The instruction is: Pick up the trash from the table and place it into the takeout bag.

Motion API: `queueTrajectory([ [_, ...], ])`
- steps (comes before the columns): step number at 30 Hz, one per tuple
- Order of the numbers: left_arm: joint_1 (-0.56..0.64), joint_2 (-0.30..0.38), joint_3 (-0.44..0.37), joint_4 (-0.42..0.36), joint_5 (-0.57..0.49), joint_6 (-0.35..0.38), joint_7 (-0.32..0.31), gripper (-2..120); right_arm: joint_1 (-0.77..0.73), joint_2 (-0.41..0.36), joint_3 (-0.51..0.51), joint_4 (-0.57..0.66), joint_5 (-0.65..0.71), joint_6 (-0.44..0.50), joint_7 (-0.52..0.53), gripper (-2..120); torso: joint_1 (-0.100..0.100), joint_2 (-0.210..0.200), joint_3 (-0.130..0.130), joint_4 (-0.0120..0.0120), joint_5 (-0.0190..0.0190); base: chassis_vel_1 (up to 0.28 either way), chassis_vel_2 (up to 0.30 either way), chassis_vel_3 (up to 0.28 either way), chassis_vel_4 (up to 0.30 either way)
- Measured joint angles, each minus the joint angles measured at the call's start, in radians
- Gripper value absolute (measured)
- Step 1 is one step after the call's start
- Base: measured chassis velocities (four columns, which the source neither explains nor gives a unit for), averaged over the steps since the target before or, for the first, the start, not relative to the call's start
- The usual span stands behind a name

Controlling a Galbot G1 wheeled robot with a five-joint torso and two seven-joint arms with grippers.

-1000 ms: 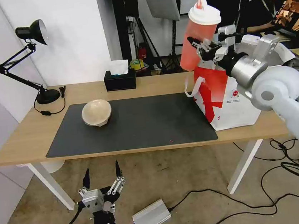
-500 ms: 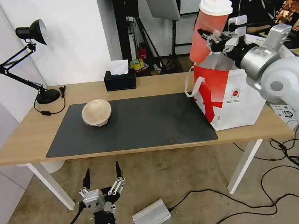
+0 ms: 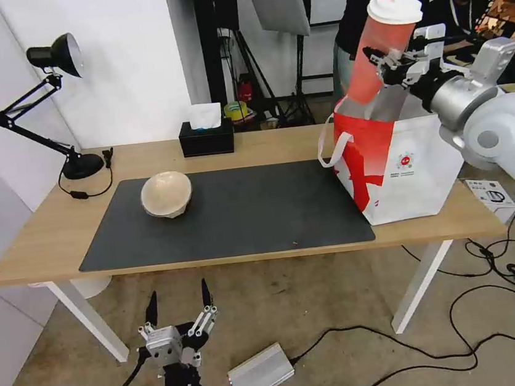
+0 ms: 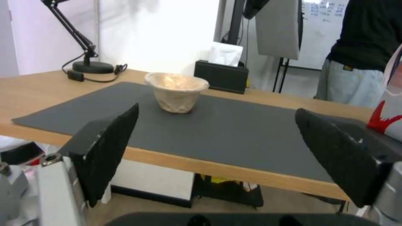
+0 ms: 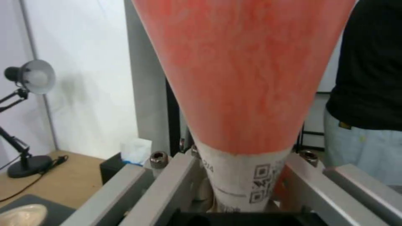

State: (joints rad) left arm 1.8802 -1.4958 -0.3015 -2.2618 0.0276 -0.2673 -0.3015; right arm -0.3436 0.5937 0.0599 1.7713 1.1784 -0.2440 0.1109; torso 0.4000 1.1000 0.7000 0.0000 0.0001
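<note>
My right gripper (image 3: 386,62) is shut on the red drink cup (image 3: 373,65), which has a white lid (image 3: 394,9) and a straw. It holds the cup tilted in the air just above the open mouth of the takeout bag (image 3: 406,160), which stands at the table's right end. In the right wrist view the cup (image 5: 247,72) rises from between the fingers of the right gripper (image 5: 243,188). A beige paper bowl (image 3: 166,194) stands upright on the dark grey mat (image 3: 242,219). My left gripper (image 3: 178,302) is held open in front of the table's front edge, facing the bowl (image 4: 176,91).
A black tissue box (image 3: 206,138) stands at the back of the light-wood table (image 3: 45,236), and a black desk lamp (image 3: 74,165) sits at its far left. Cables and a silver box (image 3: 261,373) lie on the floor. A person stands behind the bag.
My right arm has carried the cup to the right and a little higher, from beside the bag's left edge to above its opening. The left arm has stayed put.
</note>
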Motion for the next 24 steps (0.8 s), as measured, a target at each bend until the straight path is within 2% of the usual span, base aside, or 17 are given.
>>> queueTrajectory([
  [24, -0.001, 0.006, -0.002, -0.004, -0.005, 0.0, -0.003, 100, -0.087, -0.025, 0.065, -0.117, -0.091, 0.007, -0.026, 5, 0.0, 0.0, 0.0, 0.0, 0.0001, 0.0, 0.0, 0.0, 0.0],
])
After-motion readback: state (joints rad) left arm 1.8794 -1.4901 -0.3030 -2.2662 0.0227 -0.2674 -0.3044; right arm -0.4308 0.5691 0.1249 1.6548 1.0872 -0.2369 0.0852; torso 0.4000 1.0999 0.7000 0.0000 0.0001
